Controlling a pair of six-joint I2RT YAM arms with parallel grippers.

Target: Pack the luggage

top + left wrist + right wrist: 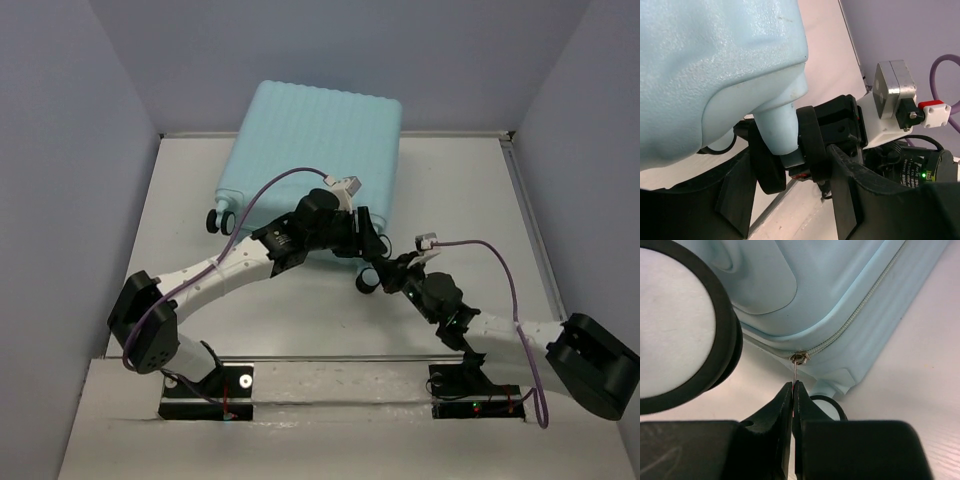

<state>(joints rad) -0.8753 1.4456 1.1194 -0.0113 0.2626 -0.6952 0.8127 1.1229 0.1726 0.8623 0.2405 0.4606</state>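
Observation:
The pale aqua luggage (315, 150) lies closed and flat at the back of the table. It also shows in the left wrist view (705, 65) and the right wrist view (840, 285). My left gripper (352, 235) is at its near right corner. Its jaws (790, 170) stand on either side of a caster wheel (777, 130) and press against it. My right gripper (390, 265) is shut (792, 385) on the thin metal zipper pull (796, 371). The pull hangs from the slider (799, 358) on the luggage's zip.
Another caster (218, 218) sticks out at the luggage's near left corner. A large black-rimmed wheel (685, 330) is close on the left in the right wrist view. Purple walls enclose the white table (180, 200). Both arms crowd the luggage's near edge.

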